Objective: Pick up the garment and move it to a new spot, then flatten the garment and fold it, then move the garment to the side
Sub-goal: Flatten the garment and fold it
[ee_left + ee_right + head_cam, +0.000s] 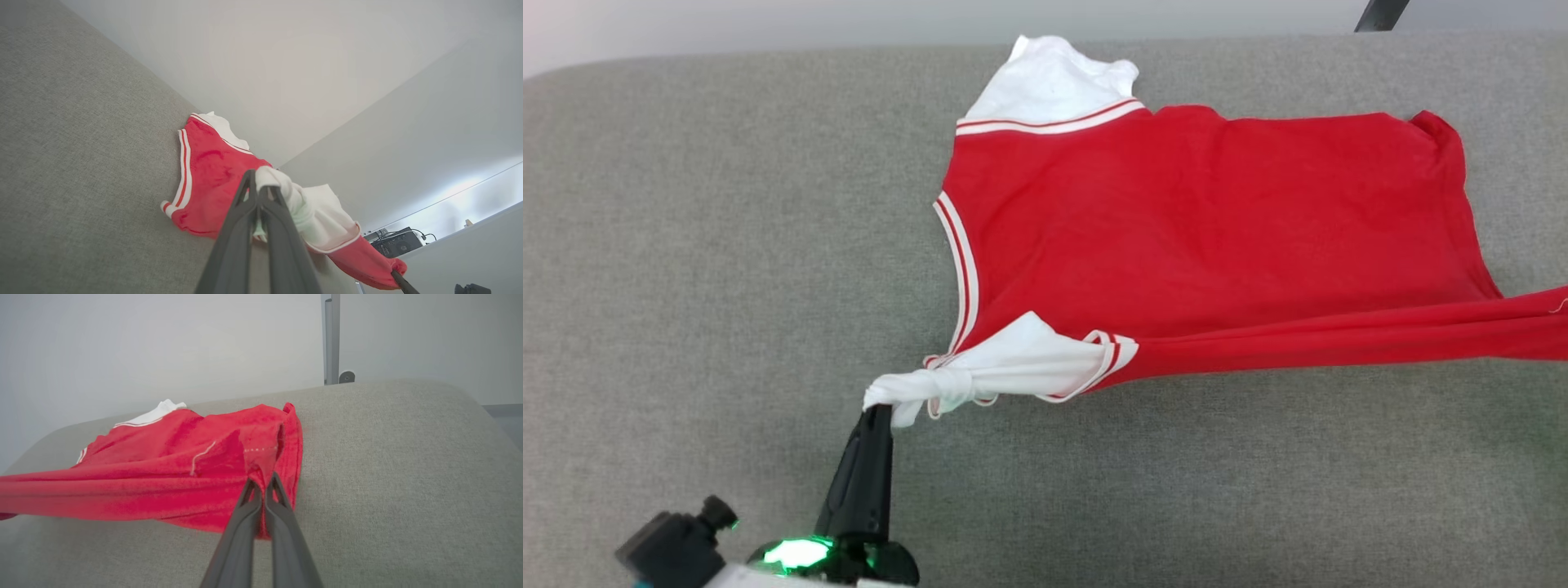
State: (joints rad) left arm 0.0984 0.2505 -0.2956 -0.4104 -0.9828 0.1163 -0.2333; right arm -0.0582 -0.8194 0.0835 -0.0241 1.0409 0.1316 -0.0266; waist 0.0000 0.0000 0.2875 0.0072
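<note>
Your left gripper point(876, 413) is clamped tight on the bunched white sleeve point(1013, 363), with cloth wadded over its tips. Your right gripper point(263, 481) is likewise pinched shut on the red hem point(261, 457) at the shirt's bottom corner. Between the 2 grips the near edge of the garment point(1176, 229) runs as a taut, rolled band, raised well off the surface. The rest lies back-side up on the grey cushion point(686, 245), body fairly smooth, with the far sleeve point(1054, 82) crumpled at the rear edge.

You look to be in the flattening step, though this may be the tail of the move to a new spot. The shirt is neither spread out nor folded.

Next, you'd want to lower both hands together, keeping the tension even so the near edge unrolls flat. Only then let go, and mind the sleeve wad snagging on your left tips.
</note>
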